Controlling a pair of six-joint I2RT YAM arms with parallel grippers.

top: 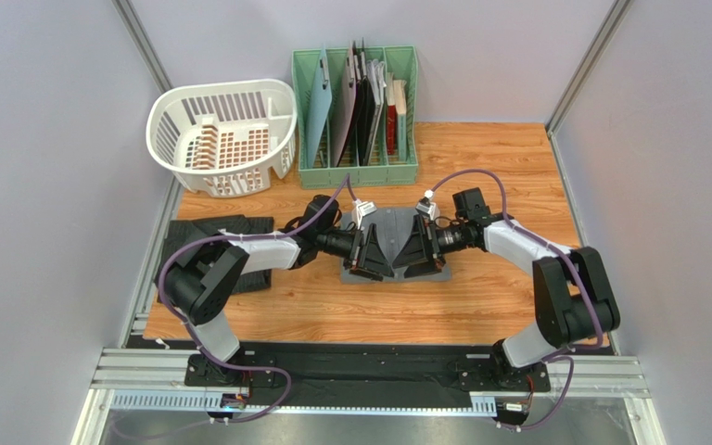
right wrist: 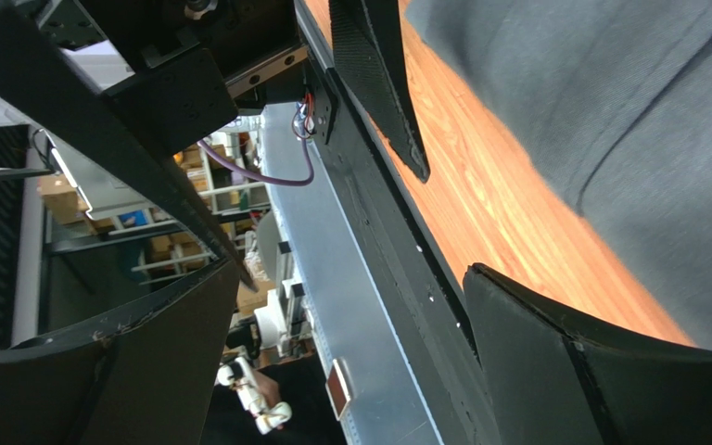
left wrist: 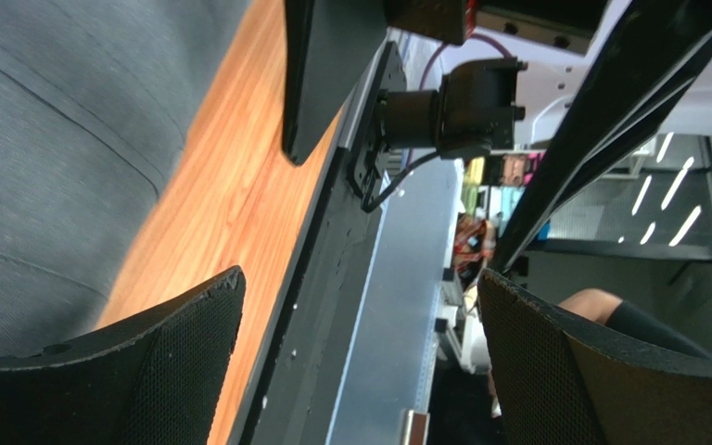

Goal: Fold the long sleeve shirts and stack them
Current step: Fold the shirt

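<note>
A plain grey long sleeve shirt (top: pixel 395 243) lies folded at the middle of the wooden table. Both grippers hover over it, facing each other. My left gripper (top: pixel 366 250) is over its left half and my right gripper (top: pixel 422 247) over its right half. A dark charcoal shirt (top: pixel 216 232) lies folded at the left, partly under the left arm. The left wrist view shows grey cloth (left wrist: pixel 44 139) off to the left, and the left gripper (left wrist: pixel 360 362) stands open and empty. In the right wrist view the grey cloth (right wrist: pixel 629 111) is at the upper right, and the right gripper (right wrist: pixel 350 362) is open and empty.
A white laundry basket (top: pixel 221 134) stands at the back left. Beside it is a green file rack (top: pixel 357 167) holding several boards. Grey walls close in both sides, and a black strip and metal rail (top: pixel 360 371) run along the near edge.
</note>
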